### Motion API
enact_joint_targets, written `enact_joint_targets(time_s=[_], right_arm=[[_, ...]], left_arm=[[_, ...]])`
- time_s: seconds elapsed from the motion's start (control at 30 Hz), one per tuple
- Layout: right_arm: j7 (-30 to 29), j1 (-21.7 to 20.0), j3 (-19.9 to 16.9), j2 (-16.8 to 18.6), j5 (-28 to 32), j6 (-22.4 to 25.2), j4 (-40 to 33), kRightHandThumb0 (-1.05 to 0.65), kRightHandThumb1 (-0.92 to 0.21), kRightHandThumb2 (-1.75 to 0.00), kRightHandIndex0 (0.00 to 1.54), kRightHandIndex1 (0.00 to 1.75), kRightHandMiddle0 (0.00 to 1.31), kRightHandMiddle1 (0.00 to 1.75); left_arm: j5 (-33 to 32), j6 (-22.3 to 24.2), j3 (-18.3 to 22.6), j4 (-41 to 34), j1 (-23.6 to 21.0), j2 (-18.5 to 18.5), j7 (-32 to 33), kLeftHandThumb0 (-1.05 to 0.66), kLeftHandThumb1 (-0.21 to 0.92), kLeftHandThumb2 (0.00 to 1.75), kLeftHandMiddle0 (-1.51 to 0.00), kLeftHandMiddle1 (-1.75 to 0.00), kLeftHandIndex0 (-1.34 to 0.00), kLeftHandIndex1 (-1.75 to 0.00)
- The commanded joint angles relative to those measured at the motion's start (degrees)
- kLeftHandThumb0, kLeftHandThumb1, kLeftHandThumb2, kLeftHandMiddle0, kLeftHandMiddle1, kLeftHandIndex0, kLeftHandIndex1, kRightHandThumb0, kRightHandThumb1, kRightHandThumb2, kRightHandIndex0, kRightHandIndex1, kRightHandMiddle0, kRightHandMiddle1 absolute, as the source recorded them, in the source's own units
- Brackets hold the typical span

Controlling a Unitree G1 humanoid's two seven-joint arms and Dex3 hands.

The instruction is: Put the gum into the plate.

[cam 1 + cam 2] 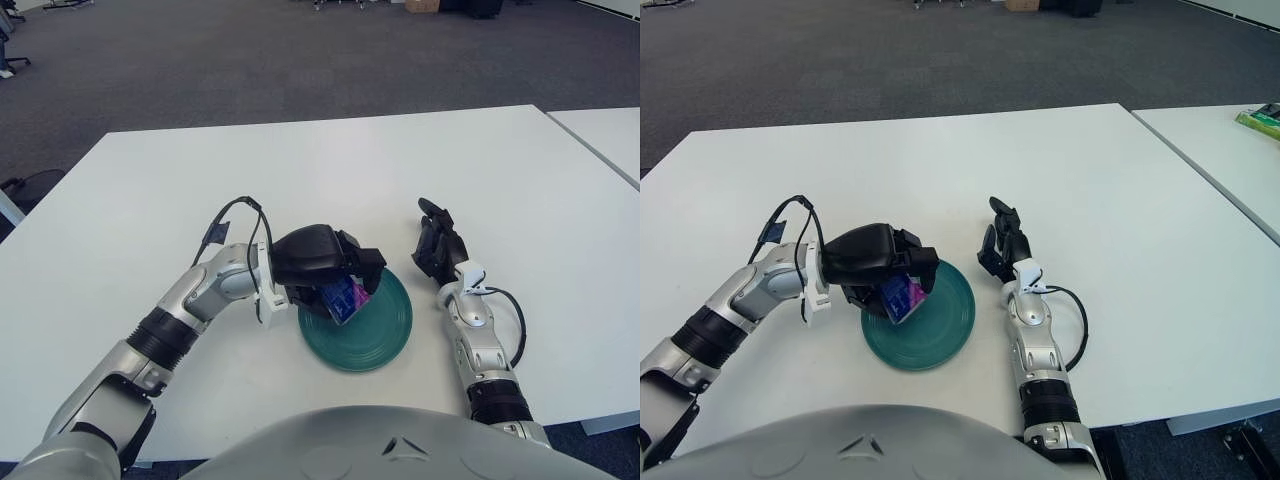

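Note:
A dark green plate (375, 328) sits on the white table near the front edge, also seen in the right eye view (940, 325). My left hand (335, 275) hovers over the plate's left part and is shut on a blue and purple gum pack (342, 298), which hangs tilted just above the plate; the pack also shows in the right eye view (902, 296). My right hand (438, 243) shows to the right of the plate, fingers relaxed and holding nothing.
The white table (330, 170) stretches far behind the plate. A second white table (610, 135) stands at the right across a narrow gap, with a green item (1262, 119) on it. Grey carpet lies beyond.

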Motion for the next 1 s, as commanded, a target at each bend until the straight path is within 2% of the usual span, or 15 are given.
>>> enact_joint_targets(time_s=[0.0,0.03,0.07,0.1,0.13,0.17,0.2,0.23,0.33,0.37,0.43,0.47,0.53,0.63,0.97], right_arm=[[0.23,3.69,0.20,0.16,-0.05,4.10,4.96,-0.62,-0.92,-0.99,0.14,0.00,0.00,0.48],[0.29,3.69,0.24,0.11,-0.07,4.08,4.96,-0.62,-0.92,-0.99,0.14,0.00,0.00,0.48],[0.34,3.69,0.27,0.07,-0.09,4.06,4.96,-0.62,-0.92,-0.99,0.14,0.00,0.00,0.49],[0.50,3.72,0.31,-0.01,-0.08,4.04,4.92,-0.62,-0.92,-0.99,0.14,0.00,0.00,0.49],[0.61,3.74,0.34,-0.08,-0.07,4.03,4.89,-0.62,-0.92,-0.99,0.14,0.00,0.00,0.50],[0.78,3.73,0.38,-0.14,-0.03,4.04,4.88,-0.63,-0.92,-0.99,0.15,0.01,0.00,0.51],[0.89,3.72,0.40,-0.18,-0.01,4.06,4.88,-0.63,-0.92,-0.99,0.16,0.01,0.00,0.52],[1.01,3.71,0.39,-0.22,0.03,4.10,4.87,-0.63,-0.92,-0.99,0.16,0.01,0.00,0.52],[1.19,3.65,0.29,-0.31,0.14,4.21,4.99,-0.63,-0.92,-0.99,0.17,0.01,0.00,0.53],[1.20,3.58,0.22,-0.29,0.22,4.30,5.11,-0.63,-0.92,-0.99,0.17,0.01,0.00,0.53],[1.23,3.45,0.09,-0.20,0.39,4.39,5.34,-0.63,-0.92,-0.99,0.19,0.02,0.00,0.54],[1.34,3.35,-0.02,-0.11,0.59,4.25,5.57,-0.63,-0.92,-0.99,0.19,0.02,0.00,0.54],[1.49,3.24,-0.14,-0.02,0.81,4.07,5.84,-0.63,-0.92,-0.98,0.19,0.02,0.00,0.54],[2.13,3.04,-0.32,0.16,1.45,3.54,6.31,-0.62,-0.92,-0.98,0.20,0.02,0.00,0.54],[3.58,2.65,-0.57,0.48,2.76,2.19,7.05,-0.60,-0.92,-0.96,0.22,0.02,0.00,0.56]], left_arm=[[-0.80,0.74,0.26,-1.05,0.44,0.52,-1.65,-0.31,0.23,1.40,-0.89,-1.75,-0.61,-1.70],[-0.26,0.60,0.49,-1.16,0.75,0.43,-1.34,-0.20,0.20,1.43,-0.84,-1.75,-0.60,-1.67],[0.13,0.51,0.67,-1.25,0.98,0.34,-1.14,-0.16,0.23,1.39,-0.77,-1.75,-0.57,-1.68],[1.14,0.56,0.93,-1.40,1.20,0.32,-0.63,-0.10,0.30,1.32,-0.64,-1.75,-0.51,-1.70],[1.84,0.61,1.10,-1.51,1.34,0.30,-0.29,-0.08,0.39,1.20,-0.59,-1.72,-0.46,-1.68],[2.81,0.74,1.33,-1.53,1.44,0.34,0.18,-0.06,0.55,0.96,-0.53,-1.66,-0.38,-1.63],[3.47,0.82,1.50,-1.54,1.51,0.34,0.48,-0.17,0.68,0.76,-0.47,-1.47,-0.35,-1.63],[3.96,0.86,1.62,-1.51,1.56,0.33,0.68,-0.24,0.77,0.64,-0.44,-1.34,-0.33,-1.63],[4.82,0.84,1.85,-1.40,1.66,0.23,0.93,-0.32,0.87,0.51,-0.40,-1.12,-0.29,-1.66],[5.15,0.78,1.89,-1.28,1.65,0.21,1.00,-0.39,0.88,0.50,-0.40,-1.06,-0.25,-1.56],[5.80,0.72,1.89,-1.13,1.60,0.13,1.11,-0.58,0.90,0.48,-0.41,-0.80,-0.16,-1.26],[6.33,0.78,1.81,-1.19,1.51,0.06,1.13,-0.62,0.91,0.50,-0.41,-0.73,-0.15,-1.20],[6.96,0.85,1.73,-1.28,1.42,-0.03,1.18,-0.71,0.92,0.55,-0.44,-0.45,-0.10,-1.03],[7.03,1.45,1.83,-2.09,1.38,-0.10,0.54,-0.75,0.92,0.60,-0.45,-0.26,-0.06,-0.94],[6.50,3.51,2.24,-3.82,1.64,0.10,-0.77,-0.79,0.92,0.67,-0.44,-0.11,-0.02,-0.87]])
